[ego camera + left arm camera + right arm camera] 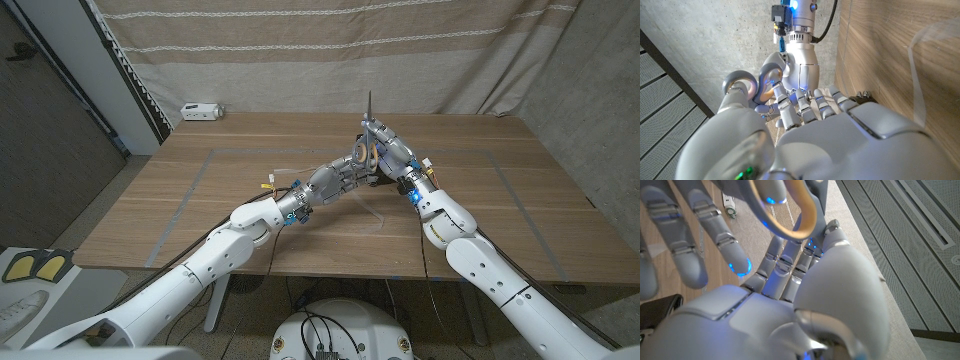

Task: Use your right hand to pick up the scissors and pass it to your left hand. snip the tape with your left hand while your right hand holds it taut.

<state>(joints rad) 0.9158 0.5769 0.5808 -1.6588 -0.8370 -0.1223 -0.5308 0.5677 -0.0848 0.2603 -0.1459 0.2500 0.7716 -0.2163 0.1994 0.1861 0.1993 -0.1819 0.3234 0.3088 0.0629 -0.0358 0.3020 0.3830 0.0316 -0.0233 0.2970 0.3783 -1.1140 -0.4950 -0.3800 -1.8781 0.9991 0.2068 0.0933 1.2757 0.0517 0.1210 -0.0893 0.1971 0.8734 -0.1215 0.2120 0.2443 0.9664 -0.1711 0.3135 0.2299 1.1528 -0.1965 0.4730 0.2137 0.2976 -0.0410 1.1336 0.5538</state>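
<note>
Head view: both hands meet above mid-table, scissors (368,135) between them, blades pointing straight up, handle loops down at the fingers. Right hand (395,158) is clamped on the scissors from the right side; left hand (345,175) reaches in from the lower left, fingers spread at the loops, and I can't tell whether it has any grip. In the left wrist view the grey handle loops sit around the left thumb and index fingertips. Judgement: handover not complete, but the left thumb and index finger are already through the loops. Tape strip (283,163) lies on the table behind the left forearm.
</note>
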